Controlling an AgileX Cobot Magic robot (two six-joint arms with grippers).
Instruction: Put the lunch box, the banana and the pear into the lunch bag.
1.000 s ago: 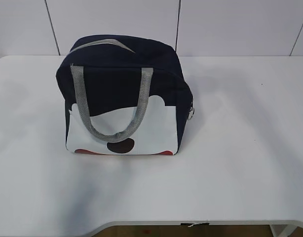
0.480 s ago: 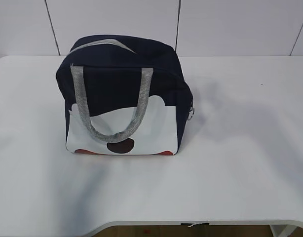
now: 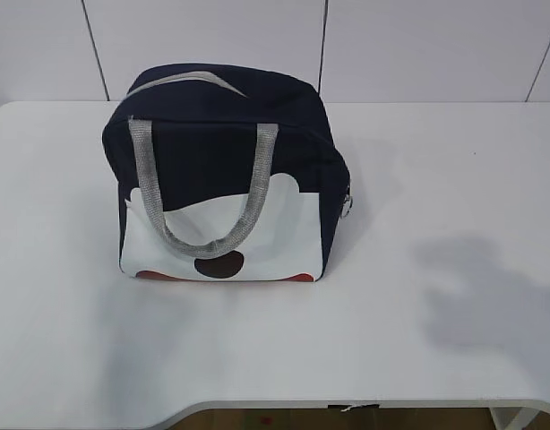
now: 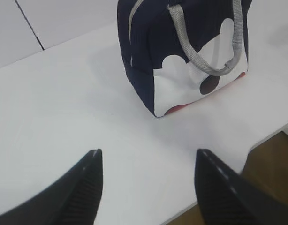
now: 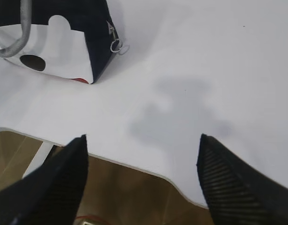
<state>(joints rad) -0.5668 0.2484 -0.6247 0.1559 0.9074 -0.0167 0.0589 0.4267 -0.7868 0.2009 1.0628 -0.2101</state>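
Note:
The navy lunch bag (image 3: 223, 170) stands upright on the white table (image 3: 436, 179), left of centre, its grey handle hanging down over its front and its top looking zipped shut. A ring pull (image 3: 347, 208) hangs at its right end. The lunch box, the banana and the pear are out of view. My left gripper (image 4: 147, 151) hangs open and empty above the table's front left, with the lunch bag (image 4: 181, 51) ahead. Over the table's front edge my right gripper (image 5: 143, 136) is open and empty; the lunch bag (image 5: 59, 37) and ring pull (image 5: 116, 46) lie to its upper left. Neither gripper shows in the exterior view.
A grey shadow (image 3: 490, 296) lies on the table at the front right. The table's front edge (image 3: 347, 405) has a curved cut-out, and brown floor (image 5: 125, 192) shows below it. A white panelled wall (image 3: 418, 45) stands behind.
The shadow on the right of the table has slid toward the front right and grown darker. The lunch bag has not moved.

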